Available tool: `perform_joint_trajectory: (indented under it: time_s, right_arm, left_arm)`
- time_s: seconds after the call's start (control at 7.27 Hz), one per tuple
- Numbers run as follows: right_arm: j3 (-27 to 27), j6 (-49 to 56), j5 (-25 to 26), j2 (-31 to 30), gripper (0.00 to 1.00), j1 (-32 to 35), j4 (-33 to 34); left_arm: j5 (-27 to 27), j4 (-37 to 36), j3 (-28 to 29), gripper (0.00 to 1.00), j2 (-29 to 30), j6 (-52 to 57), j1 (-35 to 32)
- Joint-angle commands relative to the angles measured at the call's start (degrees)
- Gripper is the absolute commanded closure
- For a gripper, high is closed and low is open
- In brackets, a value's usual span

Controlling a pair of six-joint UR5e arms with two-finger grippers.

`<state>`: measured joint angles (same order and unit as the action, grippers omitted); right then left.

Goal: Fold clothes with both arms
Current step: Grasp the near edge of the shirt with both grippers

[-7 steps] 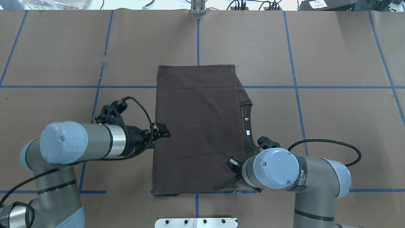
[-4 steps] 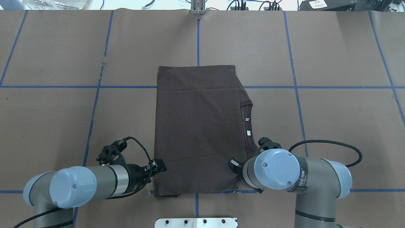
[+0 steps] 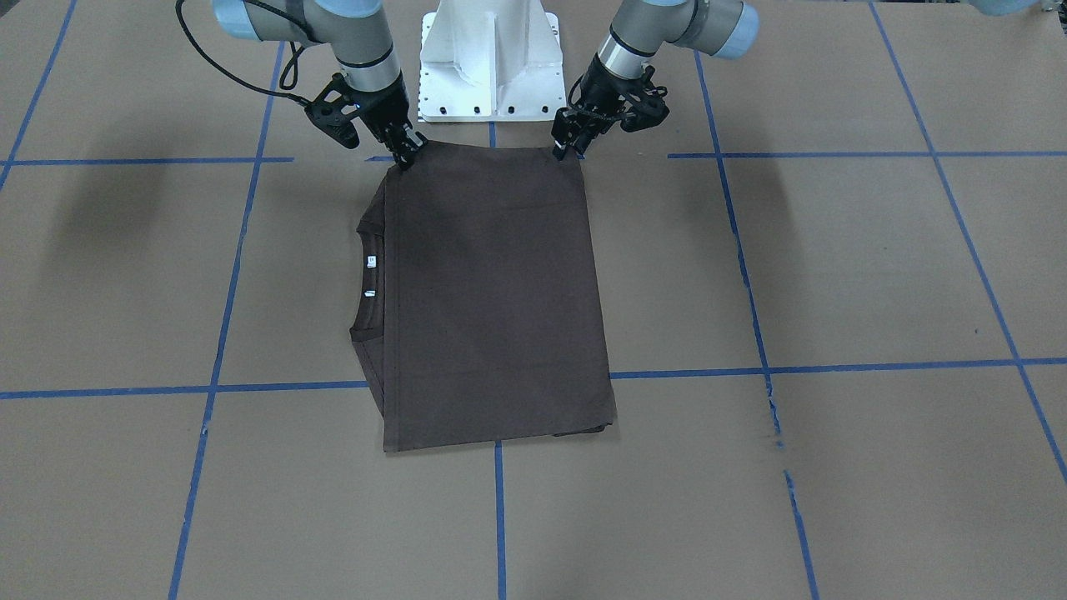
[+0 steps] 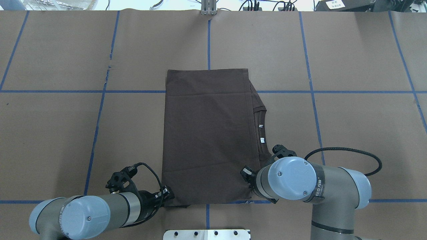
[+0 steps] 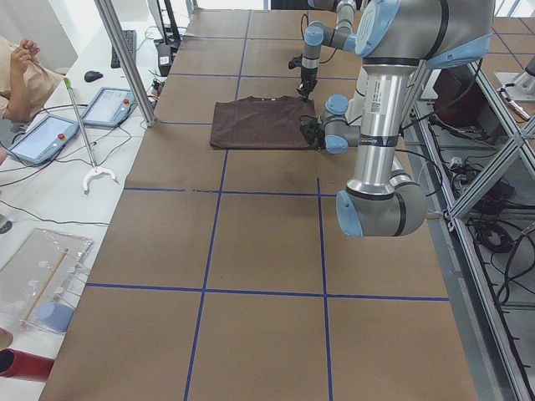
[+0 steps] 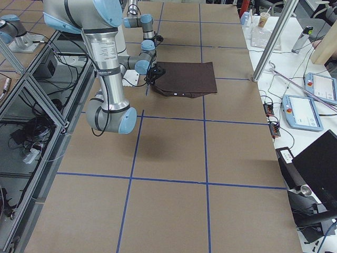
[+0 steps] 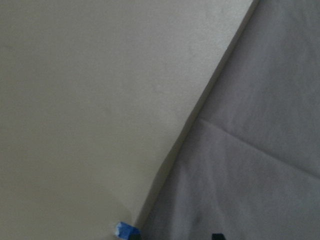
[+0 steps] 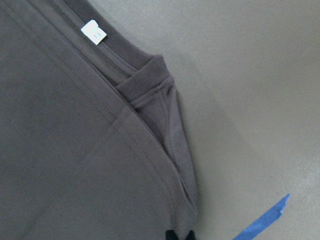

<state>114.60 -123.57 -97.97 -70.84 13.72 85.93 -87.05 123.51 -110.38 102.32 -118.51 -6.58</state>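
Note:
The dark brown T-shirt (image 4: 206,133) lies folded into a tall rectangle, its ribbed collar (image 4: 262,125) and white labels (image 4: 262,140) showing along its right edge. My left gripper (image 4: 167,196) sits at the shirt's near left corner (image 3: 565,148), low over the table, and looks open with its fingers either side of the hem. My right gripper (image 3: 408,154) is at the near right corner. In the right wrist view its tips (image 8: 180,235) are pinched close together on the hem below the collar. In the overhead view the right wrist hides most of that gripper.
The white pedestal base (image 3: 492,67) stands just behind the shirt's near edge. Blue tape lines (image 4: 310,91) cross the brown table cover. Beyond the far edge are a metal post (image 5: 125,63), tablets (image 5: 50,138) and a person's hand (image 5: 21,58).
My left arm has swung back along the shirt's left edge, from about its middle to the near left corner. The right arm and the shirt have stayed still.

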Motion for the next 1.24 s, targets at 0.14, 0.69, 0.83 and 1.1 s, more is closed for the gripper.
perform_joint_trajectory:
  time_s: [0.14, 0.69, 0.83, 1.1]
  right_arm:
    - [0.01, 0.00, -0.03, 0.00, 1.00, 0.16, 0.02]
    - [0.10, 0.09, -0.03, 0.00, 1.00, 0.25, 0.02]
    - [0.10, 0.00, -0.12, 0.09, 1.00, 0.25, 0.02]
    - [0.10, 0.00, -0.12, 0.00, 1.00, 0.43, 0.02]
  left_arm:
    - [0.13, -0.03, -0.01, 0.51, -0.19, -0.14, 0.16]
    - [0.04, -0.03, -0.01, 0.73, -0.28, -0.14, 0.25]
    - [0.04, -0.11, -0.01, 0.97, -0.28, -0.14, 0.25]
    - [-0.13, -0.20, -3.41, 1.00, -0.98, 0.04, -0.18]
